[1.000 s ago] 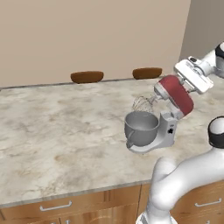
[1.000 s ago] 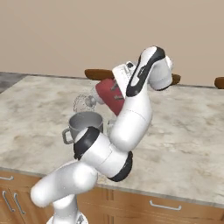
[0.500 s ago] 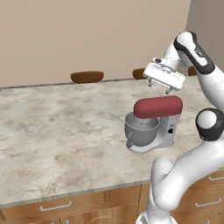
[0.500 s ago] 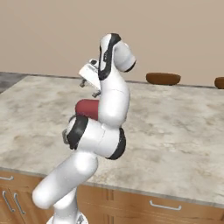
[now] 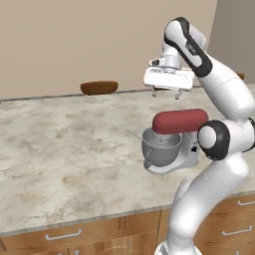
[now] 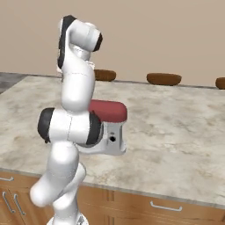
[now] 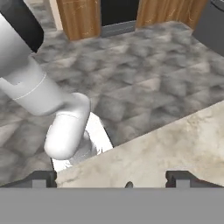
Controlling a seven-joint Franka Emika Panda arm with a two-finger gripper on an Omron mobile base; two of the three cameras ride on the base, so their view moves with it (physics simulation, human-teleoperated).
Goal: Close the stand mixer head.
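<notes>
The dark red stand mixer head (image 5: 179,121) lies level over the grey metal bowl (image 5: 160,149), and the whisk is hidden inside the bowl. The silver-grey mixer body (image 5: 188,153) stands behind it on the marble counter (image 5: 64,139). My gripper (image 5: 166,93) hangs a short way above the head, apart from it, fingers pointing down and open with nothing between them. In the right base view the head (image 6: 110,110) shows past my arm. In the hand view the fingertips (image 7: 43,178) stand wide apart over the counter's edge.
A brown rounded object (image 5: 99,87) sits at the counter's far edge, with two more (image 6: 163,79) in the right base view. Wooden drawer fronts (image 5: 64,235) run below the near edge. The hand view looks down past the counter to a grey floor (image 7: 131,65).
The mixer head has swung down from tilted up to level over the bowl. My gripper has come off it and risen above it.
</notes>
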